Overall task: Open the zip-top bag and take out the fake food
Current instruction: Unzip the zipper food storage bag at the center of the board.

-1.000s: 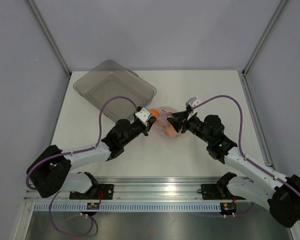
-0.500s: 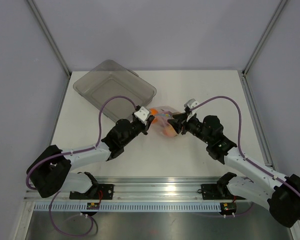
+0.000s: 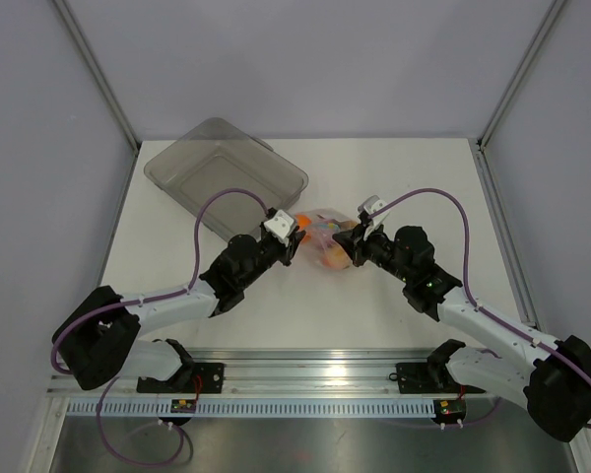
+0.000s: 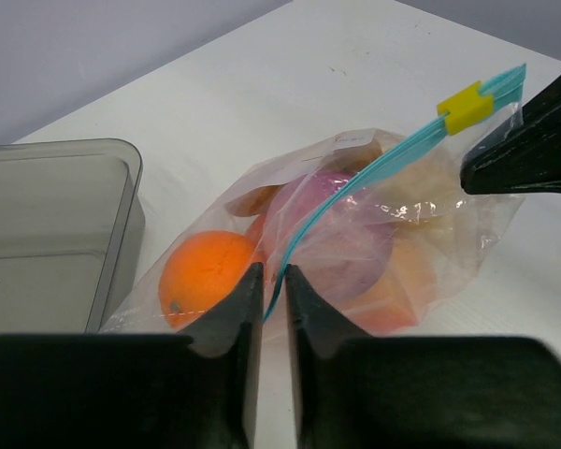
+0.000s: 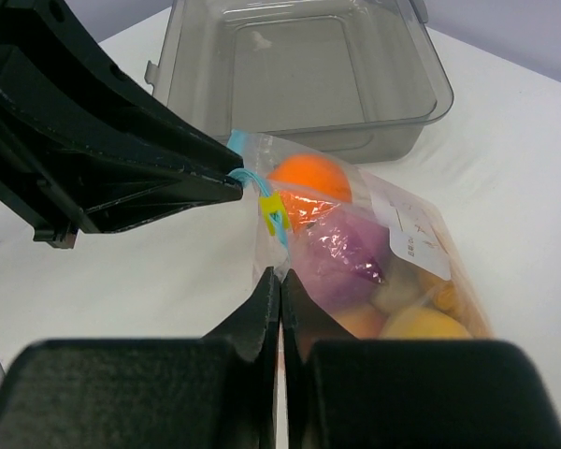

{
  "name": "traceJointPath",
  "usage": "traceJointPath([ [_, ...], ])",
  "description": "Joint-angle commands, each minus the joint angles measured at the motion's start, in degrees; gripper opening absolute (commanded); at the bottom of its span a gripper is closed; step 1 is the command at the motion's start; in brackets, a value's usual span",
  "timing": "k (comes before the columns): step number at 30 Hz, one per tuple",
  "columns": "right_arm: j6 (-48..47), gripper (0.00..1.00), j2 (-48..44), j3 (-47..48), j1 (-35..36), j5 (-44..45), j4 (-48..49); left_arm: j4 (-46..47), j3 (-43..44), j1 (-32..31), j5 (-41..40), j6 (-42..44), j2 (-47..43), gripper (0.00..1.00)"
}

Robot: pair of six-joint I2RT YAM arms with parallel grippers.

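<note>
Two arms meet at the middle of the worktop (image 3: 414,187). In the overhead view the zip-top bag (image 3: 325,241) lies there, near the lower right corner of the grey tray (image 3: 225,177).

The left tool (image 4: 272,281) stands narrow. Its two black fingers are almost together, with only a thin gap, and the light teal zip strip (image 4: 374,166) runs down into that gap, so the tool pinches the bag by one end of the strip. From there the strip rises toward the upper right of the left wrist view, where a yellow slider (image 4: 466,106) sits near its far end.

The right tool (image 5: 280,281) is closed, with its fingertips pressed tip to tip. In the right wrist view the clear edge of the bag just below the slider meets the seam between the tips, so the tool appears to grip the plastic there. The left wrist view shows the same dark tip against the bag, right beneath the slider.

All the fake food (image 4: 397,281) is inside the bag. An orange ball (image 5: 309,178) lies at the end nearest the tray, a purple piece (image 5: 341,257) sits in the middle, and peach and yellowish pieces lie behind it. The bag rests on the worktop, bunched up between the two tools.
</note>
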Motion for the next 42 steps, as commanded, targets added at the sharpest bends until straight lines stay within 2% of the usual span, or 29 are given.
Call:
traceJointPath([
  [1, -0.52, 0.01, -0.08, 2.03, 0.38, -0.58, 1.10, 3.63, -0.42, 0.25, -2.18, -0.98, -2.60, 0.29],
  [2, -0.35, 0.00, -0.08, 2.03, 0.38, -0.06, 1.02, 3.45, -0.42, 0.25, -2.62, -1.25, -2.95, 0.36],
  [3, -0.17, 0.00, -0.08, 2.11, 0.38, 0.04, 1.01, 3.28, -0.59, 0.25, -3.14, -1.60, -3.39, 0.51],
  [7, 0.01, 0.00, 0.19, 2.11, 0.38, 0.21, 1.02, 2.92, -1.46, 0.25, -2.10, -1.34, -5.50, 0.69],
  [11, 0.01, 0.00, 0.36, 2.11, 0.38, -0.40, 1.10, 5.55, -3.31, 0.25, 0.27, -0.28, -7.52, 0.74],
  [18, -0.43, 0.00, -0.08, 2.47, 0.38, -1.28, -0.21, 11.53, -6.57, 0.25, 11.42, 3.58, -9.63, 0.74],
  [21, -1.13, 0.00, -0.78, 2.64, 0.38, -1.89, -1.09, 13.64, -7.27, 0.25, 13.63, 3.94, -9.72, 0.74],
  [30, -2.45, 0.00, -1.39, 3.69, 1.08, -4.01, -4.26, 14.61, -7.71, 0.25, 17.68, 7.36, -9.19, 0.82],
  [35, -4.56, 0.00, -1.48, 4.31, 2.48, -3.83, -6.10, 14.09, -7.45, 0.16, 18.21, 8.51, -9.11, 0.95],
  [42, -8.08, 0.00, 0.45, 5.89, 6.26, -1.81, -8.21, 13.82, -7.45, 0.08, 17.86, 9.47, -9.28, 0.96],
])
